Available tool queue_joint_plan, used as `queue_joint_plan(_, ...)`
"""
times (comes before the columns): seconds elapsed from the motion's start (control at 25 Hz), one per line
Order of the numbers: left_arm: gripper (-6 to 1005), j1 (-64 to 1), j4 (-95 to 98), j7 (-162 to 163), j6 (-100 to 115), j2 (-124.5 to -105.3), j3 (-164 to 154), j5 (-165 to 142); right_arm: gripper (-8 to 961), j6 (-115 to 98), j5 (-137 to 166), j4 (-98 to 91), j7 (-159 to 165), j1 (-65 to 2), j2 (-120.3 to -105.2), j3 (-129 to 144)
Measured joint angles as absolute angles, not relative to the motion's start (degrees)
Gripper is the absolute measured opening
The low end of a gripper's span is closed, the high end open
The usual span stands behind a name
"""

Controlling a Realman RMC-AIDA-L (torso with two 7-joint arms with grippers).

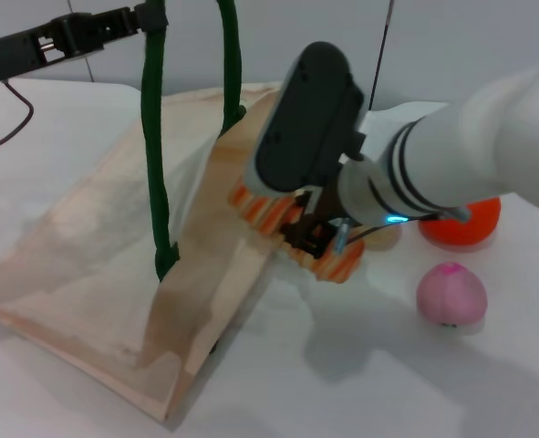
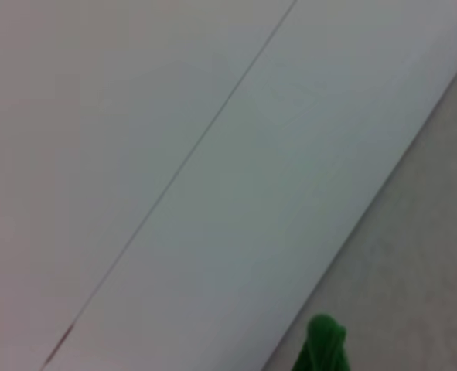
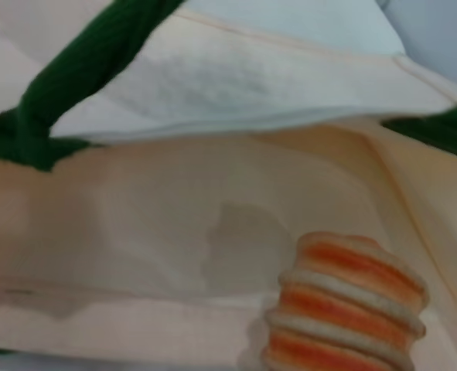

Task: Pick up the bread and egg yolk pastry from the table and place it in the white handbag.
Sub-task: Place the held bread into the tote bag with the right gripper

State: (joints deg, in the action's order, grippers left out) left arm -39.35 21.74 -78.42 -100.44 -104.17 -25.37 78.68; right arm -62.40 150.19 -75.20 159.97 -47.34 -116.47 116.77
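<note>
The white handbag (image 1: 96, 246) lies tilted on the table with its mouth held open. My left gripper (image 1: 150, 16) is at the top left, shut on one green rope handle (image 1: 155, 164) and holding it up; the rope's end shows in the left wrist view (image 2: 322, 348). My right gripper (image 1: 310, 233) is shut on the striped bread (image 1: 337, 265) and holds it at the bag's mouth. The right wrist view shows the bread's end (image 3: 344, 309) just over the bag's inside (image 3: 174, 201). The egg yolk pastry (image 1: 385, 237) lies mostly hidden behind my right wrist.
A smooth orange ball (image 1: 465, 222) and a pink peach-like ball (image 1: 450, 294) lie on the white table (image 1: 360, 383) to the right of the bag. A dark cable (image 1: 14, 119) hangs at the far left.
</note>
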Motion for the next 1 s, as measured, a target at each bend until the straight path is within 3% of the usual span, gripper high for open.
queue_joint_plan(0.52, 128, -41.7, 21.5, -77.7, -101.5, -104.05, -26.1, 78.1, 293, -51.1, 150.5, -75.9, 159.3, -53.0, -116.62, 128.1)
queue_joint_plan(1.0, 128, -43.1, 21.5, -77.1, -107.5, -104.47, -26.0, 78.1, 271, -27.4, 150.6, -68.5, 154.6, -53.3, -116.61, 137.6)
